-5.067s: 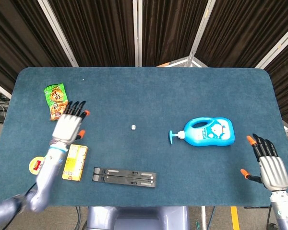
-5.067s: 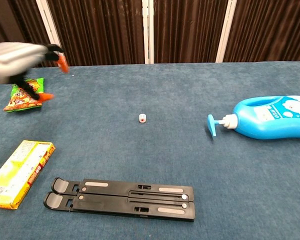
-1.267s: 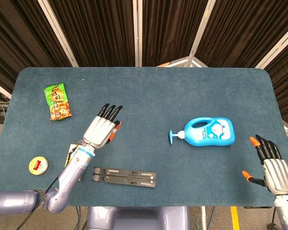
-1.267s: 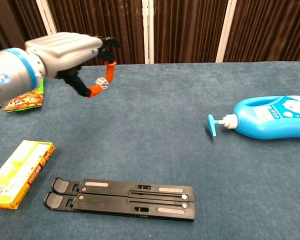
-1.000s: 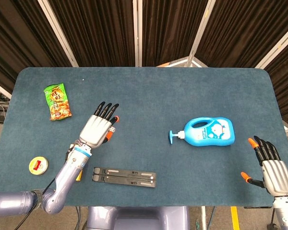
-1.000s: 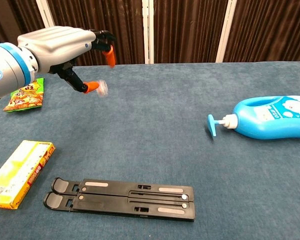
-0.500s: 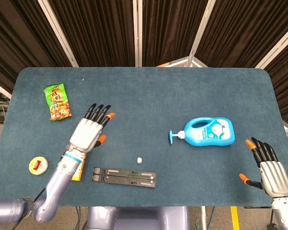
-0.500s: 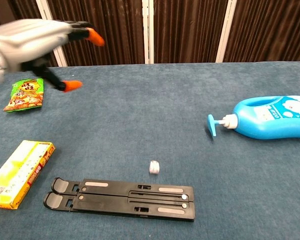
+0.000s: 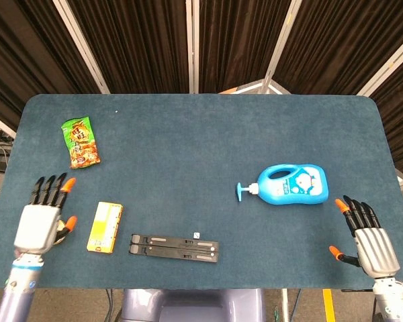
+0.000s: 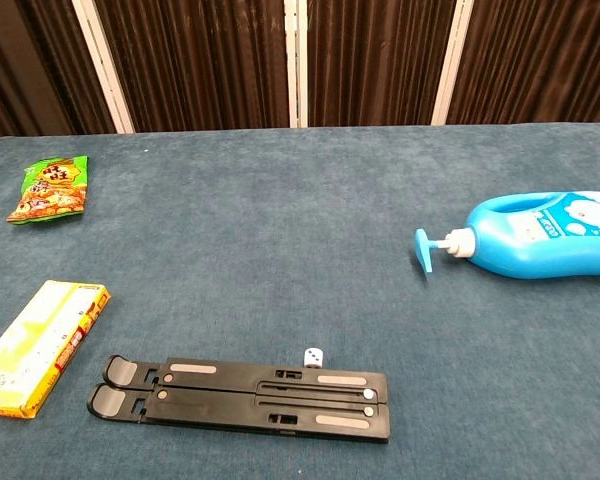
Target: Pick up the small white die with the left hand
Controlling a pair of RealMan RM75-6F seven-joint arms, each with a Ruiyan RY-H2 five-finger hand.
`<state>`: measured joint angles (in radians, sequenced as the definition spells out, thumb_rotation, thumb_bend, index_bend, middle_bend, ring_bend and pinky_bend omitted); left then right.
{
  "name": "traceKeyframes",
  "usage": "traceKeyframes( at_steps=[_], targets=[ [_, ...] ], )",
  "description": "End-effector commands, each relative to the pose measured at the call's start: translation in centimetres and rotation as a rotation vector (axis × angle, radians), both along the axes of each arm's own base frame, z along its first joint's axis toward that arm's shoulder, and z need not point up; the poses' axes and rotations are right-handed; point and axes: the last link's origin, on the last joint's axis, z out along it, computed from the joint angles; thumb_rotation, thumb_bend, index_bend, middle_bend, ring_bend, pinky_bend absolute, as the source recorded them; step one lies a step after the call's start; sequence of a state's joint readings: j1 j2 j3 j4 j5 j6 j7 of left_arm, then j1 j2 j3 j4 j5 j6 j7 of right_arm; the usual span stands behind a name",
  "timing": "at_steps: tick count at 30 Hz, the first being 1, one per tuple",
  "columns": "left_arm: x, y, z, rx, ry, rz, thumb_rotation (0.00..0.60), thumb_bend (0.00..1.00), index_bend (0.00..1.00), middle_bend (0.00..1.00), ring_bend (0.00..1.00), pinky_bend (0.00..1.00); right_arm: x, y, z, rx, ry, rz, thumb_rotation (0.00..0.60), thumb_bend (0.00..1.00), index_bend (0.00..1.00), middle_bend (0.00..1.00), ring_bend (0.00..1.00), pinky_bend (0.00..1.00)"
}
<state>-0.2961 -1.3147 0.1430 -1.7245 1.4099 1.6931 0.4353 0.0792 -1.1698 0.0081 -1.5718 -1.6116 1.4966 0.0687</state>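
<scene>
Head view: the small white die (image 9: 196,235) sits against the black folding stand's (image 9: 174,243) far edge, well right of the empty, spread-fingered left hand (image 9: 40,219) at the tabletop's (image 9: 201,134) near-left corner.

A lab: blue-clothed table (image 9: 208,134) ringed by dark curtains (image 9: 134,40).

The surface (image 9: 201,127) is dark teal. The die (image 10: 314,356) is white with dark pips. The folding stand (image 10: 242,396) is black with pale slots. The flat box (image 10: 37,345) is yellow with red print. The snack packet (image 9: 79,141) is green and orange. The bottle (image 9: 292,185) is bright blue with a white cartoon label. Each robot hand, left (image 9: 41,217) and right (image 9: 367,243), is silver with black fingers, some tipped orange.
</scene>
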Motion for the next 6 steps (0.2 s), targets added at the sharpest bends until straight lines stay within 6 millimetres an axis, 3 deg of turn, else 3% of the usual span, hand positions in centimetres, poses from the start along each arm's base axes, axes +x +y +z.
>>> traceKeyframes(
  at_steps=[1,6],
  targets=[
    [-2.34,-2.44,0.96,0.036,0.015,0.038,0.600,0.27,0.03,0.00,0.00,0.00,0.27,0.18,-0.21,-0.003,0.007,0.015,0.600,0.08,0.00,0.00,0.00,0.00],
    [-3.18,-3.39,1.37,0.067,0.014,0.062,0.600,0.24,0.02,0.00,0.00,0.00,0.36,0.29,-0.28,-0.004,0.009,0.021,0.600,0.08,0.00,0.00,0.00,0.00]
  ],
)
